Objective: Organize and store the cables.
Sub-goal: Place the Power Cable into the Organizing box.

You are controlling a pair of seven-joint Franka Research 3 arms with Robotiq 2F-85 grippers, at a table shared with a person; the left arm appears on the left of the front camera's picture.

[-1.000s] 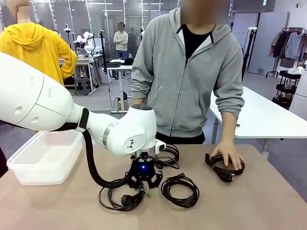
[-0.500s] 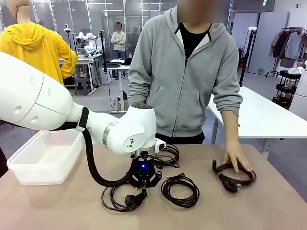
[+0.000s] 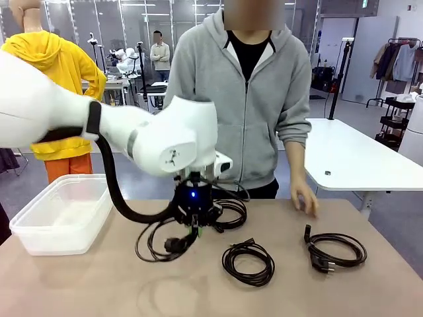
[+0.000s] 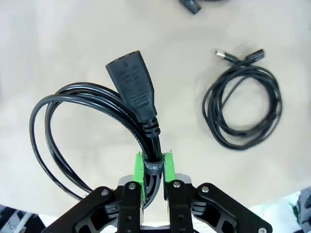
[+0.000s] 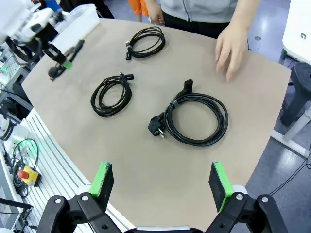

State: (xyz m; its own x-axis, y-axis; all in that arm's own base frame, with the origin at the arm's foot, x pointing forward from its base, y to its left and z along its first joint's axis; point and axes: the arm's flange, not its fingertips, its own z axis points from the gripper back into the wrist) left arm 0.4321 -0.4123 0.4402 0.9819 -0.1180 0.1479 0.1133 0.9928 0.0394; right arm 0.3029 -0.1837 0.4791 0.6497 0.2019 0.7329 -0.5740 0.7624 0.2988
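My left gripper (image 3: 196, 228) (image 4: 154, 170) hangs above the table's middle, shut on one of the cables (image 3: 160, 243) (image 4: 131, 92). It pinches the coil at its strap, and the loops and a black plug dangle clear of the table. Three other coiled cables lie on the tabletop: one behind the gripper (image 3: 230, 212) (image 5: 146, 41), one in front (image 3: 248, 263) (image 4: 243, 109) (image 5: 112, 93), and one at the right (image 3: 334, 251) (image 5: 194, 119). My right gripper (image 5: 160, 179) hovers high over the table's edge, open with nothing between its fingers.
A clear plastic bin (image 3: 63, 214) (image 5: 77, 19) stands at the table's left end. The person stands at the far side, one hand (image 3: 304, 197) (image 5: 231, 48) hanging just above the table near the right coil. A white table (image 3: 357, 155) stands behind.
My left gripper has shut on the coil and lifted it off the table. The person slid the right coil further right, let it go and drew the hand back.
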